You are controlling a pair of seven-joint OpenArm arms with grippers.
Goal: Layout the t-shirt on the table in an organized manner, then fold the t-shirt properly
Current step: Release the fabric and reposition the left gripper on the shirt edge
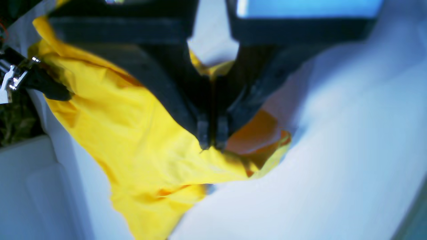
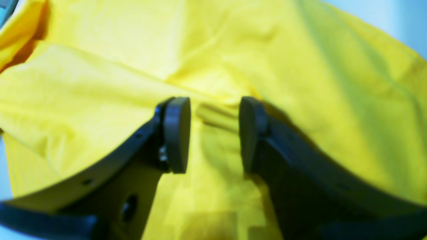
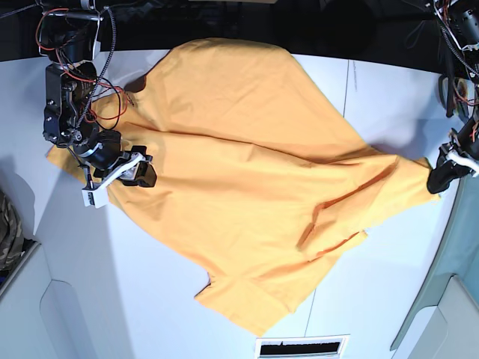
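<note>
Black fingers (image 2: 176, 133) of my right gripper (image 2: 213, 135) stand apart over the yellow t-shirt (image 3: 247, 164).
They hold nothing; a small fold of cloth sits between them. My left gripper (image 1: 212, 135) has its fingers pinched tight on one corner of the t-shirt, pulling it out. It lies spread and wrinkled across the white tabletop (image 3: 389, 299).

A robotics lab: two arms with exposed red wiring (image 3: 105, 105) flank a plain white tabletop (image 3: 150, 299) against dark surroundings.
</note>
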